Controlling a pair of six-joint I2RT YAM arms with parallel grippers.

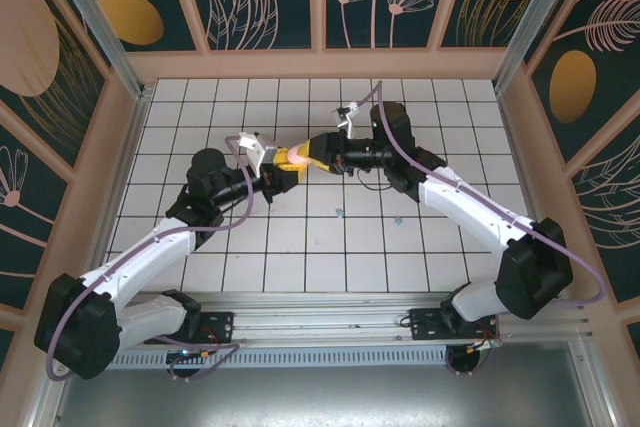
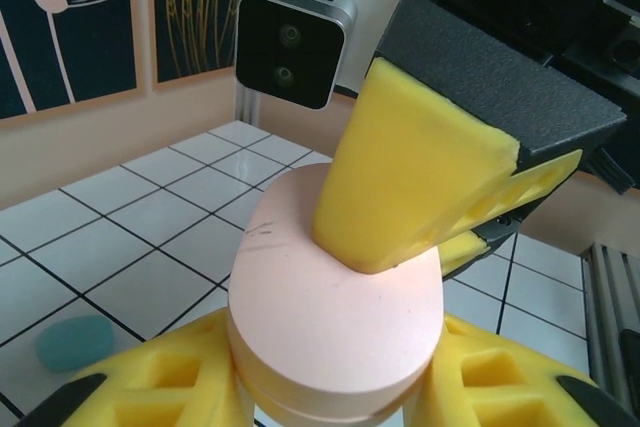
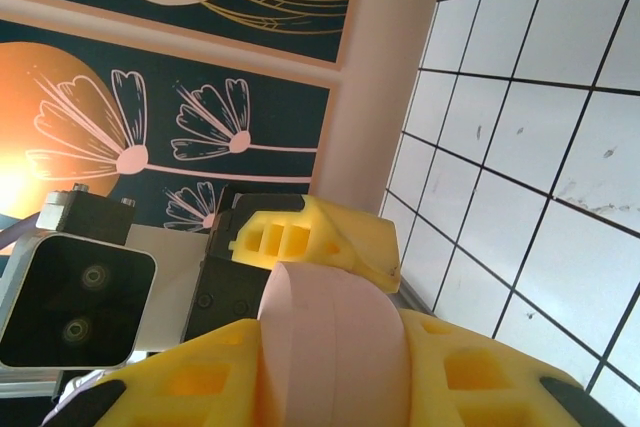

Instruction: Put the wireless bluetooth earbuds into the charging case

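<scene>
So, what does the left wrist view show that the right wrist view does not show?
The left wrist view adds a teal earbud lying on a tile, and the right arm's camera. The right wrist view adds the left arm's camera instead. Both have the pink case, with the left fingers and the right fingers pressed against it, over the tiled table.

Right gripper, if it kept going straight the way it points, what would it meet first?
The pale pink oval charging case between its fingers; right behind that, probably the left gripper.
</scene>
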